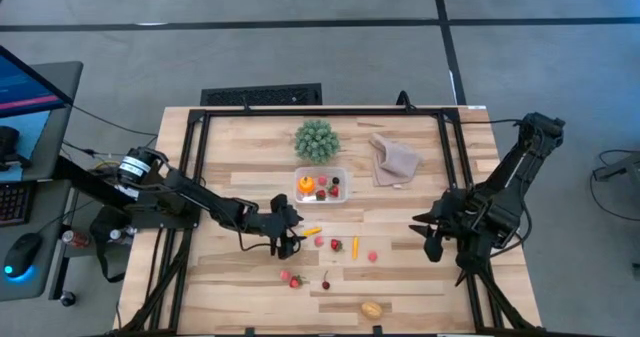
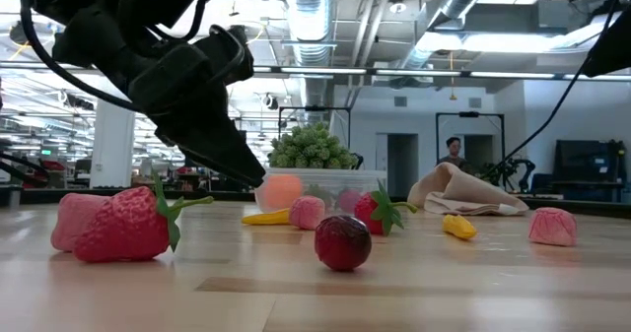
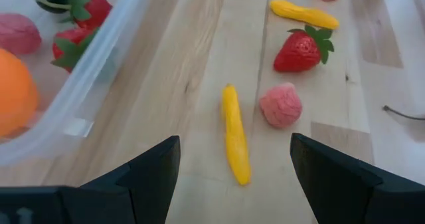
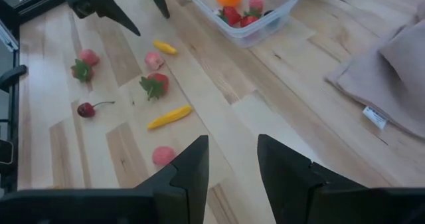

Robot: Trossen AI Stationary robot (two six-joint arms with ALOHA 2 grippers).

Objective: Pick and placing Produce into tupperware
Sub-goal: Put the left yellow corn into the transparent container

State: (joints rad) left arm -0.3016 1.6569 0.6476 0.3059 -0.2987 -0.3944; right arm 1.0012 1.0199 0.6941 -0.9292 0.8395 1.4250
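The clear tupperware [image 1: 321, 185] stands mid-table and holds an orange [image 3: 13, 94], strawberries and a dark piece. More produce lies loose on the wood nearer the table's near edge: a small yellow pepper [image 3: 235, 134], a pink berry [image 3: 280, 104], a strawberry [image 3: 302, 49], a longer yellow piece [image 3: 303, 14] and a cherry [image 4: 86, 109]. My left gripper [image 1: 297, 233] [image 3: 234, 143] is open and low over the table, just left of the small yellow pepper, which lies ahead between its fingers, untouched. My right gripper [image 1: 437, 235] [image 4: 232, 171] hovers mostly closed over the table's right side.
A green spiky plant [image 1: 316, 140] stands behind the tupperware, and a beige cloth [image 1: 393, 160] lies to its right. A pink berry, a strawberry and a yellow-orange fruit [image 1: 371, 309] lie near the near edge. A black frame rims the table.
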